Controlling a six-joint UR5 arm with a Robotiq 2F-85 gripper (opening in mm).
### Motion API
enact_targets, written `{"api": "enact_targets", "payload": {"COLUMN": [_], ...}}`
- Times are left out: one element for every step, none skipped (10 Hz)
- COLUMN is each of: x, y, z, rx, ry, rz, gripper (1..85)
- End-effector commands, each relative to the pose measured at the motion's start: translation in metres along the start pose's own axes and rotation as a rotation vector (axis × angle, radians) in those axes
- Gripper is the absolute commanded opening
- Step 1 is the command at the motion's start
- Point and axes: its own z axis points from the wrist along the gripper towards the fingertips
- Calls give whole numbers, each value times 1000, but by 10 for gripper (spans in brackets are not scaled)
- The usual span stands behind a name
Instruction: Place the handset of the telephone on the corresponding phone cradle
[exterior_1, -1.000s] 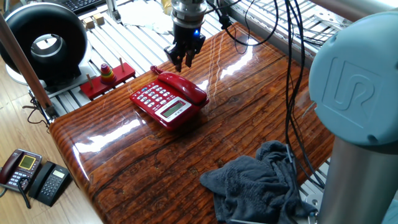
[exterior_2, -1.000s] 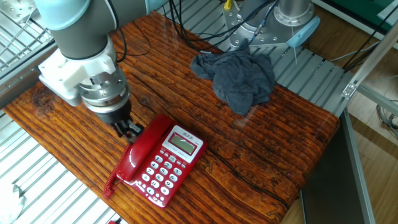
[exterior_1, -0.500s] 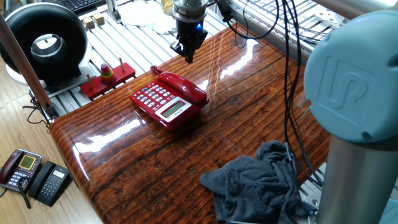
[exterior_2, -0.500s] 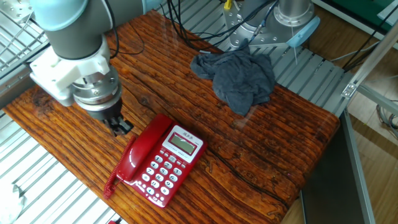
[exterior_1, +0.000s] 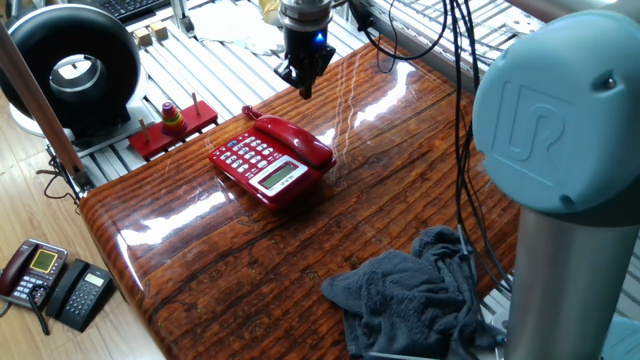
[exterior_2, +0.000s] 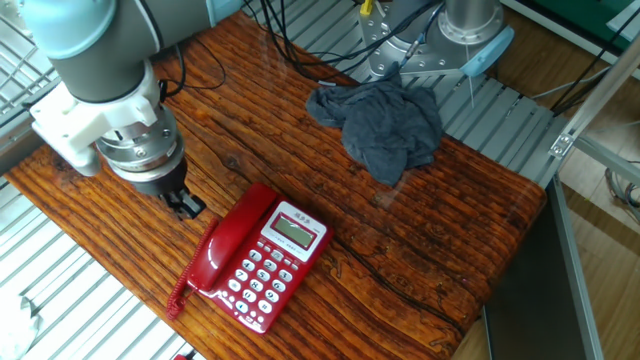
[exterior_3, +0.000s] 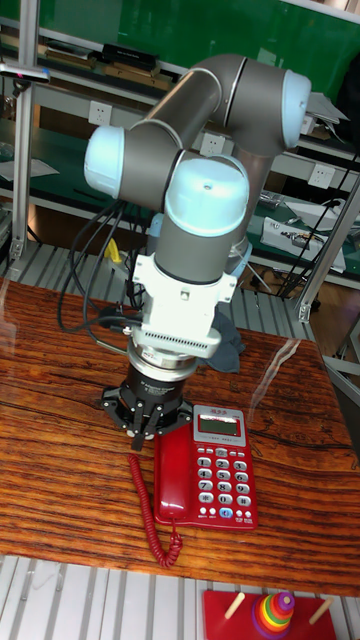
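The red telephone (exterior_1: 262, 168) (exterior_2: 275, 262) (exterior_3: 222, 482) lies on the wooden table. Its glossy red handset (exterior_1: 298, 138) (exterior_2: 232, 238) (exterior_3: 172, 482) rests along the phone cradle, which it covers; the coiled cord (exterior_3: 150, 515) trails off one end. My gripper (exterior_1: 303, 88) (exterior_2: 190, 207) (exterior_3: 140, 432) hangs just beside the handset's end, apart from it and above the wood. Its fingers are drawn together with nothing between them.
A crumpled grey cloth (exterior_1: 420, 290) (exterior_2: 385, 120) lies on the table's other half. A red ring-stacker toy (exterior_1: 172, 122) (exterior_3: 275, 610) sits off the table edge by the phone. Two dark phones (exterior_1: 50, 280) lie on the floor. Cables hang behind the arm.
The gripper has pulled back from the handset toward the table's edge, and its fingers, spread a second ago, now look closed. The handset and phone have not moved.
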Motion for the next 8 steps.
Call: {"api": "enact_targets", "payload": {"x": [1,0,0,0,0,-1,0,0], "y": [4,3,3,3,2,1,2,4], "z": [0,1,1,1,3,3,4,5], "rx": [-27,-25,-25,-25,-25,-25,-33,-40], "ry": [14,16,19,19,19,20,22,22], "rz": [19,20,19,17,17,19,18,18], "gripper": [10,10,10,10,10,10,10,10]}}
